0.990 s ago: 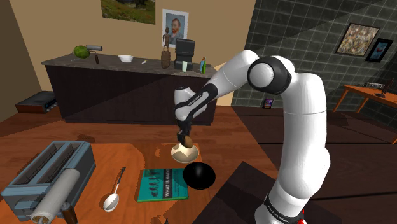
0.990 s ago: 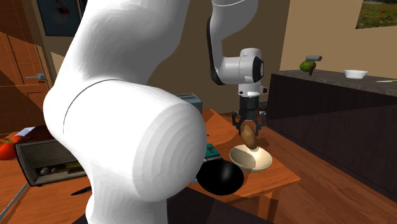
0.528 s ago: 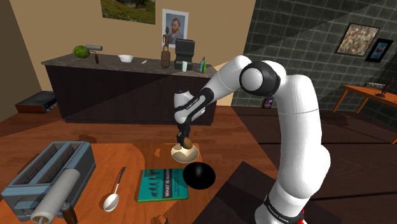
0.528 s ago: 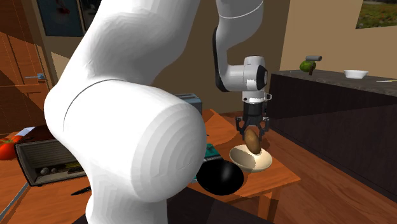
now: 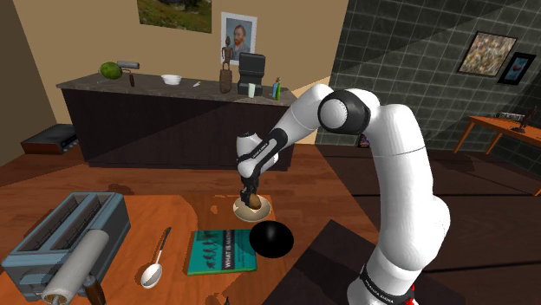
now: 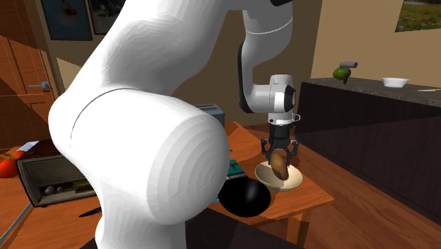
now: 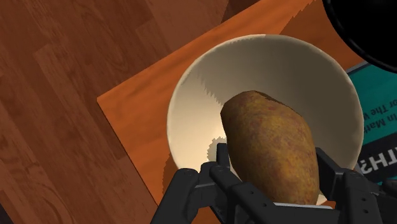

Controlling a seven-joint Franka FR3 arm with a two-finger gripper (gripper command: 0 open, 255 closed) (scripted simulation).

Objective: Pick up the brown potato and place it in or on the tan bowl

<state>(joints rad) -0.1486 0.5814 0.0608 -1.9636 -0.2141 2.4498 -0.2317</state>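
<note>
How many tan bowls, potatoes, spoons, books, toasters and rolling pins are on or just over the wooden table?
Tan bowl: 1
Potato: 1
Spoon: 1
Book: 1
Toaster: 1
Rolling pin: 1
Total: 6

- In the wrist view the potato [image 7: 270,149] covers part of the bowl's [image 7: 203,83] inside and the inner faces of the fingers [image 7: 220,159] clasping it.
- The black bowl [image 7: 366,25] and the teal book [image 7: 380,121] are cut off by that picture's edge.
- In the second exterior view the arm [image 6: 141,141] hides most of the table [image 6: 304,198], the toaster [image 6: 210,110] and the book.
- Several objects on the counter [image 5: 156,121] are too small to name.
</note>
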